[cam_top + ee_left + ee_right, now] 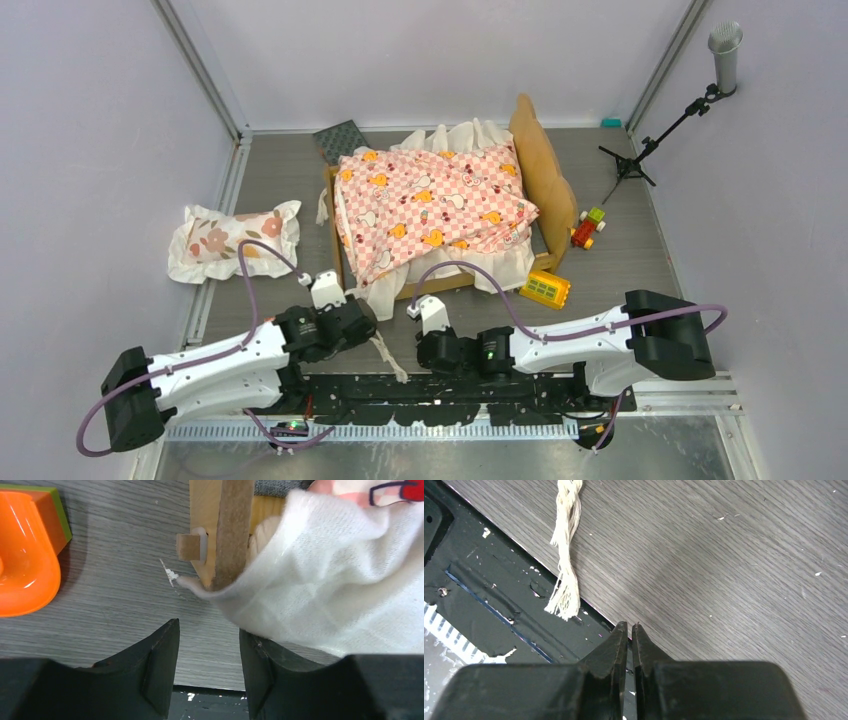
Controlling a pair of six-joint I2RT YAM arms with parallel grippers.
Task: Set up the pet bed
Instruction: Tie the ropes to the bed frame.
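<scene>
Grey table [650, 270] is carrying the pet bed [545, 175] centrally, checkered sheet [430, 205] lying over it. Floral pillow [232, 238] is sitting left of the bed: 1 item likely left. Left tool [207, 645] is hovering released by the bed's corner; right tool [630, 630] is waiting clenched, empty, before the bed.

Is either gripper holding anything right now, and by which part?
Nothing is held. The left gripper is open, its gap empty beside the white ruffle; the right gripper is shut on nothing, clear of the cord.
</scene>
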